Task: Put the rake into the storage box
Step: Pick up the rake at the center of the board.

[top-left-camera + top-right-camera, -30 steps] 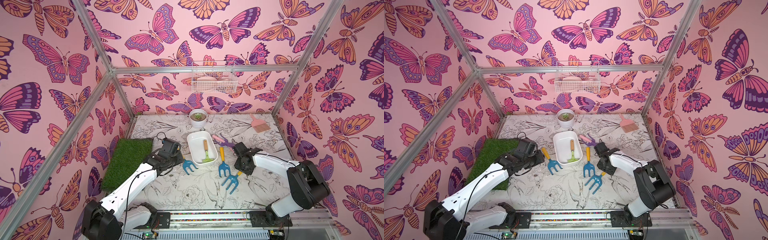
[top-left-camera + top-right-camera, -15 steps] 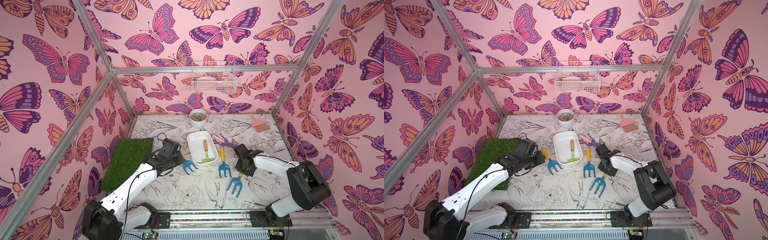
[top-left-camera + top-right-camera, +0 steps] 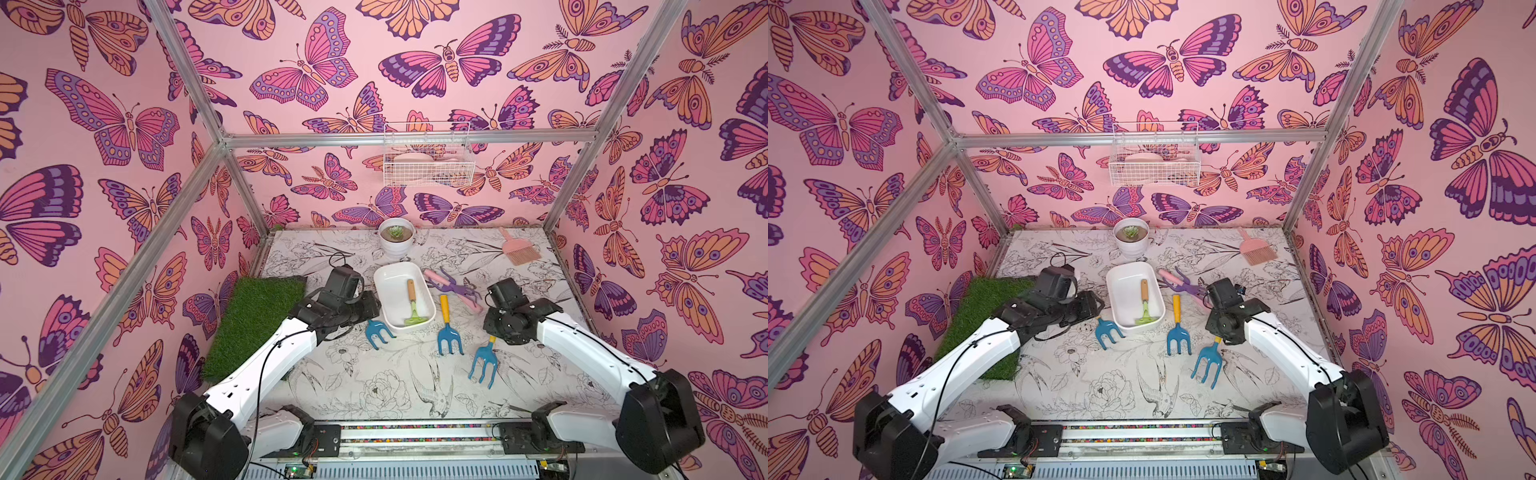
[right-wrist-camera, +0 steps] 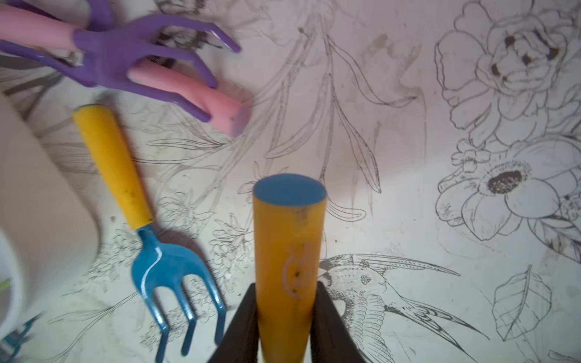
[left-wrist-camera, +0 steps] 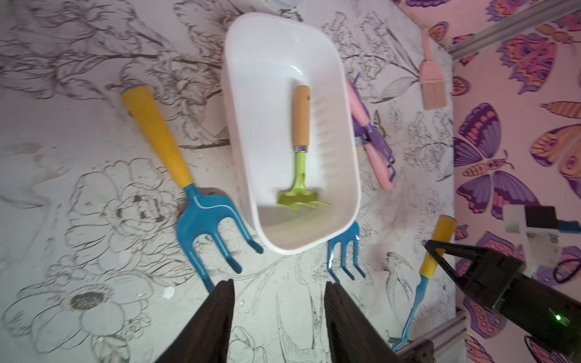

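Note:
The white storage box [image 3: 390, 286] [image 3: 1125, 291] [image 5: 267, 94] sits mid-table with a green rake [image 3: 413, 307] [image 5: 300, 176] lying inside it. My right gripper [image 3: 498, 328] [image 4: 286, 301] is shut on the yellow handle of a blue three-tined rake [image 3: 484, 363] [image 3: 1209, 361] [image 4: 287, 239], to the right of the box. My left gripper [image 3: 370, 307] [image 5: 278, 289] is open and holds nothing. It hovers by the box's near left corner. Two more blue rakes lie on the table, one [image 3: 376, 332] [image 5: 188, 188] left of the box and one [image 3: 448, 336] right of it.
Purple tools with pink handles [image 3: 453, 289] lie crossed behind my right gripper. A pink brush [image 3: 517, 249] lies at the back right and a white plant pot [image 3: 396, 239] stands behind the box. A grass mat [image 3: 253, 320] covers the left. A wire basket [image 3: 428, 160] hangs on the back wall.
My right gripper has closed on the yellow handle, and the blue rake's head has swung to the right. The left arm has moved slightly.

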